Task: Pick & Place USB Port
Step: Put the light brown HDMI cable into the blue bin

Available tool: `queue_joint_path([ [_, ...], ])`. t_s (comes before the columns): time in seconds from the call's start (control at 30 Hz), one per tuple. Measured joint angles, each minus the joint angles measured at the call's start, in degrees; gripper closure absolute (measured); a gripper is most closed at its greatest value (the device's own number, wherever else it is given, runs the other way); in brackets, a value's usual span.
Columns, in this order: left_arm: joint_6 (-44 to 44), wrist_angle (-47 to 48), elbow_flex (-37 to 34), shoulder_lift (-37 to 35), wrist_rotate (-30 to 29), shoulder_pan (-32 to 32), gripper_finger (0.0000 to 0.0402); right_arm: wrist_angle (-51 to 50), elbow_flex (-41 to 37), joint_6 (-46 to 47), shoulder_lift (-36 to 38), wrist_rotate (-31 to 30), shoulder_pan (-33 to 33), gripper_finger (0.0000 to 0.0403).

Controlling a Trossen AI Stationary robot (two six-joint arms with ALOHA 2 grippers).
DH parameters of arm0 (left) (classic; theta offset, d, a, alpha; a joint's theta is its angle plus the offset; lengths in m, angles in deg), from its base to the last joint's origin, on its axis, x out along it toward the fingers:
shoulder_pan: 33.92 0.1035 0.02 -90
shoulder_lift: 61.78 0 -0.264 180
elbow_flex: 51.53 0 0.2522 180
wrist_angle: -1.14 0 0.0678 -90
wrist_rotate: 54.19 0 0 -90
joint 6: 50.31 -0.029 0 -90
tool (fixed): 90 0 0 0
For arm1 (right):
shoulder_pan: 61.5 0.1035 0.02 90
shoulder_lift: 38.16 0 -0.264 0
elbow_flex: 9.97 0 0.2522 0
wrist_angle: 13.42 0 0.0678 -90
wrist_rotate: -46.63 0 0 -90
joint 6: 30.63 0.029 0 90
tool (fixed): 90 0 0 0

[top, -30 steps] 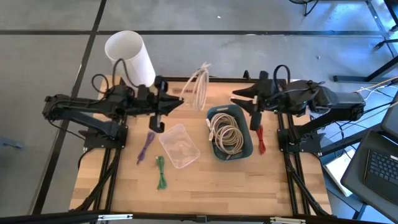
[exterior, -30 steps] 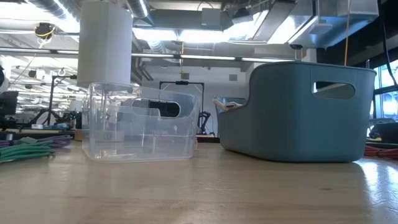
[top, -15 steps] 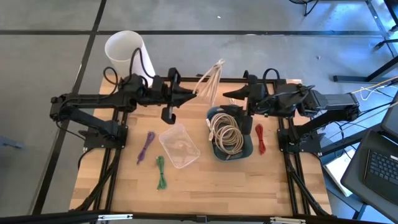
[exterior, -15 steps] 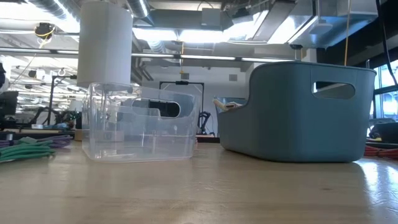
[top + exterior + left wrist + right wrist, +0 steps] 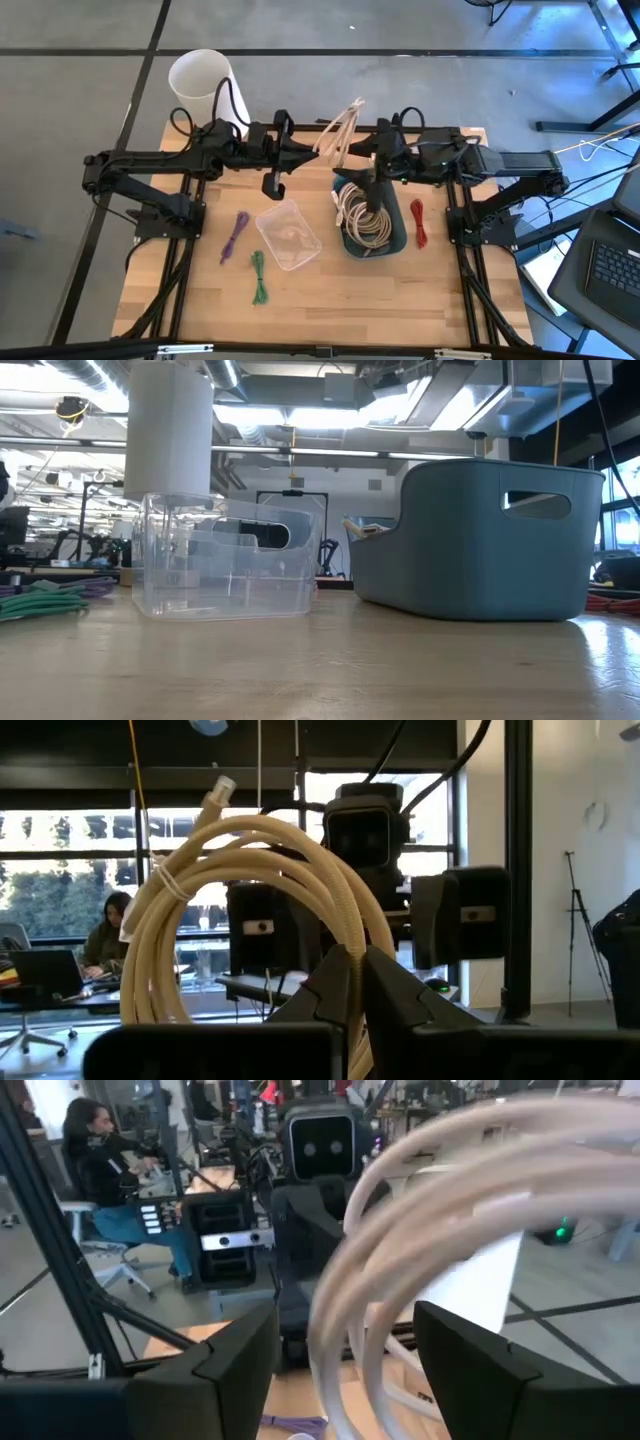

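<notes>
Right claw (image 5: 362, 152) has swung in and spread wide around the cream cable coil (image 5: 338, 138) the left claw (image 5: 312, 155) pinches; handoff coming, I'd say.

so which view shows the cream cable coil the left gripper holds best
The left wrist view: the cream cable coil fills it, sharp, tie and plug visible, pinched in the shut left gripper. The high view shows it small; the right wrist view too close; the low view misses it.
</notes>
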Motion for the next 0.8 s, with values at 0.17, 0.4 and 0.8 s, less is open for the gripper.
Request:
queue_joint_path([
  [0.17, 0.0, 0.0, 0.0, 0.0, 0.3, 0.0, 0.0395, 0.7, 0.0, -0.3, -1.5, 0.3, -0.9, 0.0203],
  [0.4, 0.0, 0.1, 0.0, 0.0, 1.1, 0.0, 0.0386, 0.7, 0.0, -1.0, -1.4, 0.3, -1.6, 0.0374],
  [0.8, -3.5, 0.0, 0.0, 0.0, 1.5, -1.3, 0.0342, 1.1, 0.0, -4.7, -1.1, -2.4, -1.5, 0.0388],
])
